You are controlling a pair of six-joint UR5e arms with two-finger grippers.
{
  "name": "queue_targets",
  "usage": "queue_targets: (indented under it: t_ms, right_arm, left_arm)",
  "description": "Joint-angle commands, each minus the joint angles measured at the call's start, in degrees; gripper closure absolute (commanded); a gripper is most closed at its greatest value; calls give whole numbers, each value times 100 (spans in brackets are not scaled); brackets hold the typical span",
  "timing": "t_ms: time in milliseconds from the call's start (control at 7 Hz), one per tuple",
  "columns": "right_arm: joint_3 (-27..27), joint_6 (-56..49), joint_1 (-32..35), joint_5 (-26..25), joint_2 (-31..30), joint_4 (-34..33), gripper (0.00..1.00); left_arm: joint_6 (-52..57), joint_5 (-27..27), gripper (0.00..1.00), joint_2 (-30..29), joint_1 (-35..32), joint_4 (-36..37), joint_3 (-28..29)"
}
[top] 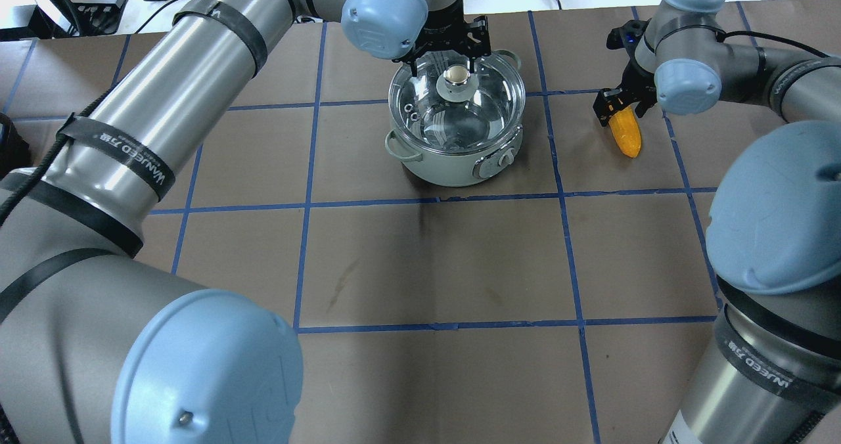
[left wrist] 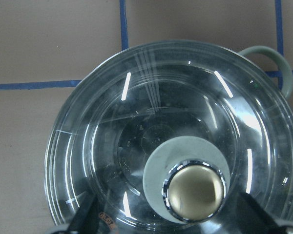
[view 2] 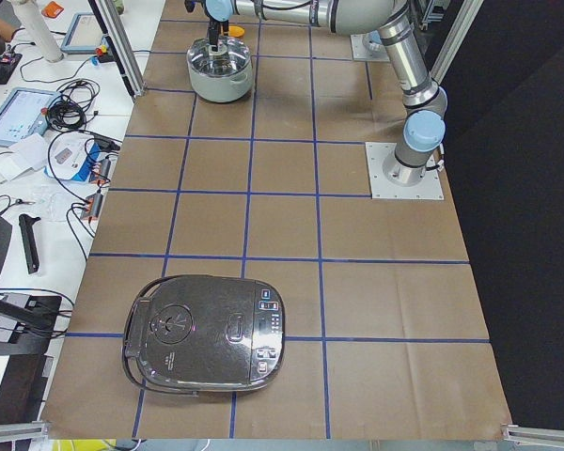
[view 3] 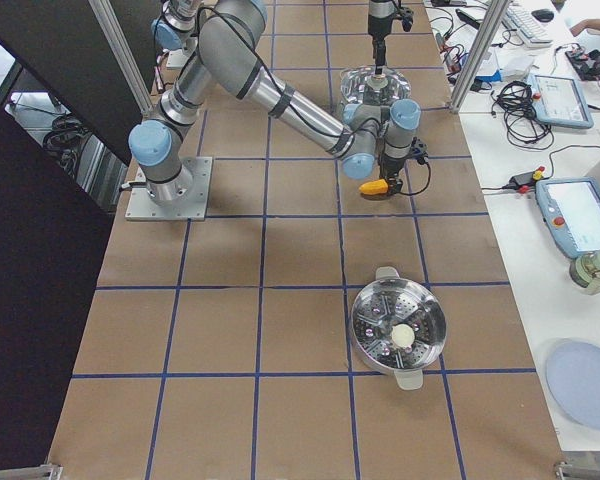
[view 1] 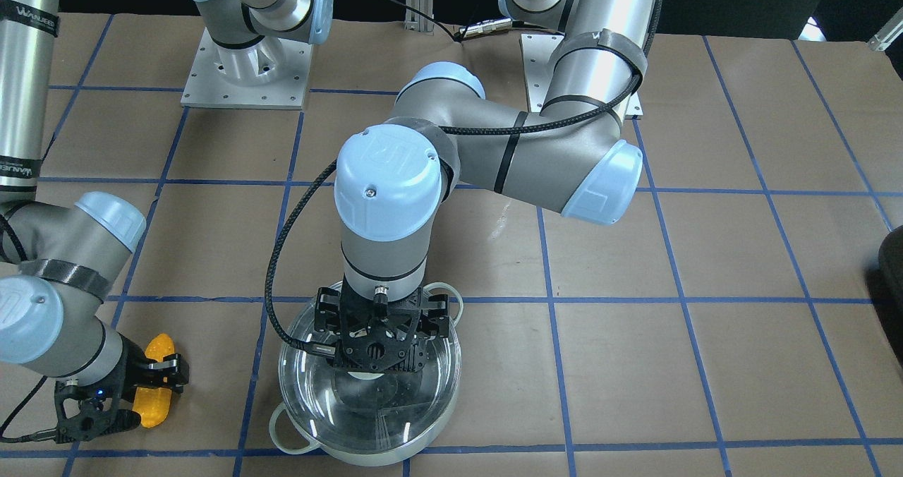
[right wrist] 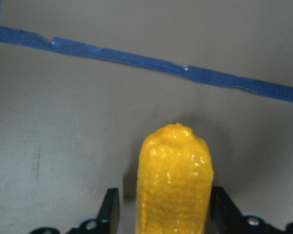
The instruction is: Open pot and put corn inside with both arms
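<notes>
Pot of pale grey-green with pale green loop handles [top: 447, 171] stands on the brown, blue-taped surface [top: 427, 266], round clear glass lid [left wrist: 102, 146] on. The left wrist view shows the jaws of the left gripper [left wrist: 171, 219] spread wide, clear of the pale knob [left wrist: 194, 191] between them. Well to its side lies the small orange-yellow corn cob [right wrist: 173, 180]. The right wrist view shows the jaws of the right gripper [right wrist: 163, 214] flanking it, one touching, one a sliver apart.

The pale grey-green pot [top: 447, 168], glass lid [top: 489, 112] on, stood upright by the middle of the table's [top: 427, 266] far edge; the yellow corn [top: 625, 135] lay farther right.
</notes>
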Motion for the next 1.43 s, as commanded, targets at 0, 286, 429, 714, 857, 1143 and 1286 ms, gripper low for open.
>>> queue_targets:
  t_ms: [0, 286, 429, 714, 857, 1143, 1286]
  right_arm:
    - [-71, 13, -9, 8, -57, 213, 84]
    - [-282, 40, -18, -44, -494, 940, 85]
    - [-353, 75, -18, -36, -914, 1414, 86]
    - [-362, 355, 35, 8, -1854, 2336, 86]
    - [-336, 356, 52, 8, -2198, 2751, 86]
    - [-292, 652, 148, 26, -2333, 2957, 86]
    - [-318, 1012, 532, 26, -2281, 2862, 86]
  left_arm:
    - [-147, 8, 0, -70, -132, 52, -6]
    - [-157, 17, 0, -132, -167, 52, -6]
    - [-148, 17, 0, -132, -168, 60, -6]
    - [-77, 25, 65, -123, -159, 78, -6]
    - [-60, 25, 82, -123, -168, 87, -6]
    - [-51, 86, 83, 42, -159, 69, 11]
    - [-34, 96, 83, 374, -107, -35, 46]
